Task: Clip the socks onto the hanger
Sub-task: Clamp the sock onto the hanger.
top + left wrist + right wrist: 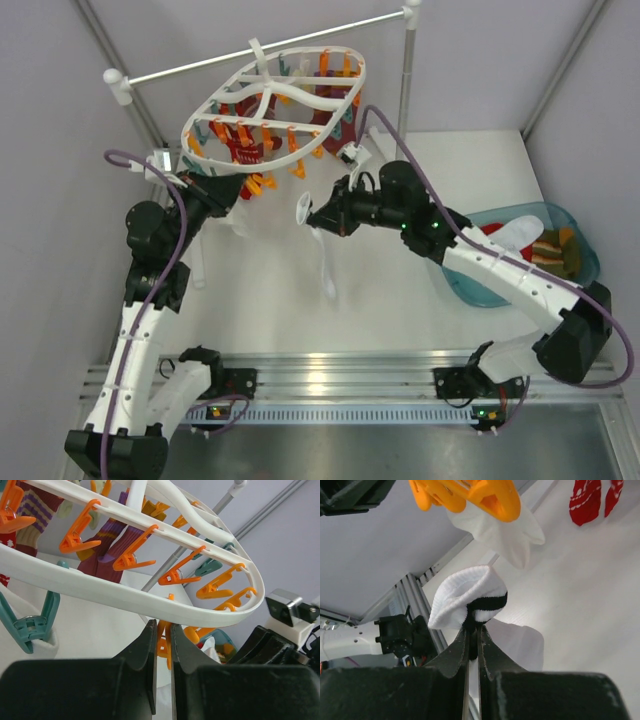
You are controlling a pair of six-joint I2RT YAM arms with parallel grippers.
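Note:
The white oval hanger (pixel 335 62) hangs from the rail, with orange and teal clips under it and several socks clipped on. My left gripper (pixel 240 192) is at its near-left rim. In the left wrist view the gripper (pixel 163 628) is shut on an orange clip (pixel 165 642) just under the rim (pixel 125 594). My right gripper (pixel 316 215) is shut on a white sock with a black stripe (pixel 325 262), which dangles below it. In the right wrist view the gripper (pixel 473 630) pinches the sock's cuff (pixel 465 595) below an orange clip (pixel 485 492).
A translucent blue basin (pixel 470 287) at the right holds more socks (pixel 552 250). The rail stand's rod (pixel 265 47) runs across the back. Maroon striped socks (pixel 117 537) and a teal clip (pixel 31 622) hang close to my left gripper. A red sock (pixel 592 497) hangs farther off.

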